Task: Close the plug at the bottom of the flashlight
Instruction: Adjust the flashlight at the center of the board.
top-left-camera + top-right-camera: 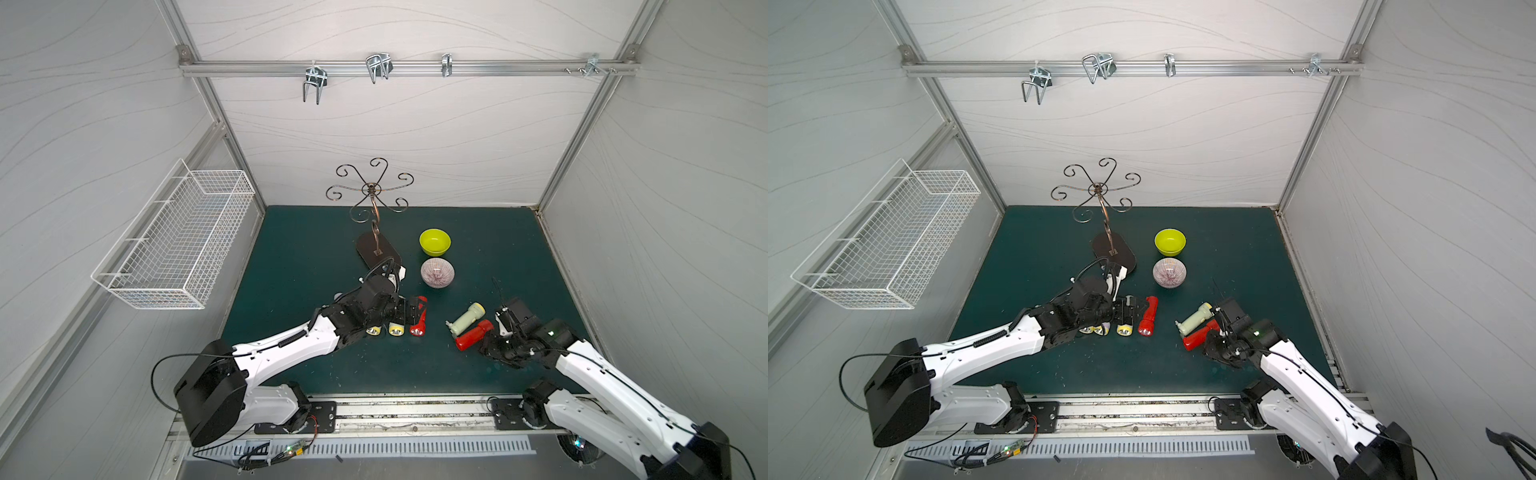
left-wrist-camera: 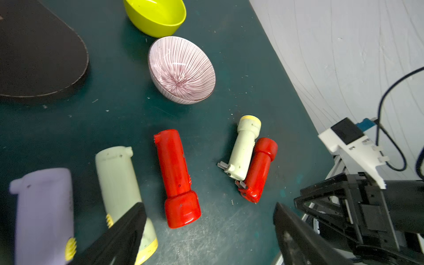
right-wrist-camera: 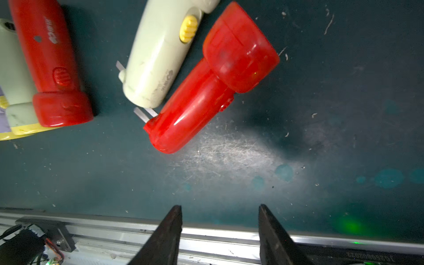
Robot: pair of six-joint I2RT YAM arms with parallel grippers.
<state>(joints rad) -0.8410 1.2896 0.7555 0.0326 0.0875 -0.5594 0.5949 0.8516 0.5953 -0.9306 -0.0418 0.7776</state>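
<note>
"Lying where was the red flashlight (image 3: 206,91) with prongs out?"
"Touching the cream flashlight (image 3: 156,57), near the right gripper (image 3: 220,206), which gaped empty. The left gripper (image 2: 208,204) stood wide above a row of flashlights (image 2: 117,179)."

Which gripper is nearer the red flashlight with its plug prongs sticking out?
Right. The right gripper hovers open just beside that red flashlight, not touching it. The left gripper is farther off, over the row of flashlights.
</note>
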